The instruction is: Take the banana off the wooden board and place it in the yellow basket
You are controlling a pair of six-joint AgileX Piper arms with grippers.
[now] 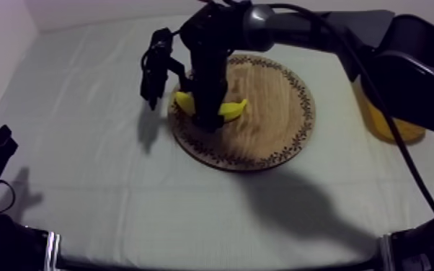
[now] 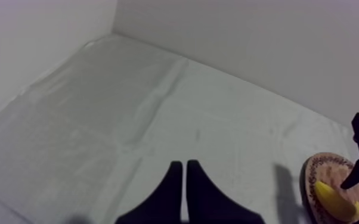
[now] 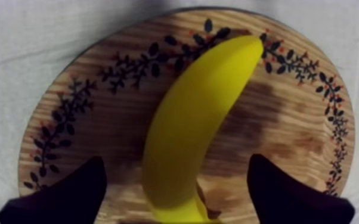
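At the near left of the worktop (image 1: 83, 187), low and idle: the left claw (image 2: 180, 164), both fingers pressed together into a narrow wedge, gripping nothing.

Further right, on the left part of the wooden board (image 1: 274, 108): the banana (image 3: 188, 131), lying flat and curved, not yet lifted. Directly above it, on the arm reaching in from the far right: the right claw (image 3: 176, 159), spread wide, one finger at each side of the banana's middle, both clear of it, so holding nothing.

Step in hand, by judgement: closing on the banana. Keep the claw centred across the thick middle, not near the thin end. Lower to bring the fingers beside the body of the fruit, then close slowly, to guard against slipping or rolling on such smooth round skin. Lift straight up before any sideways move.

At the right, partly behind the arm: the yellow basket (image 1: 378, 126), just beyond the board's rim. Release only when well over its opening.
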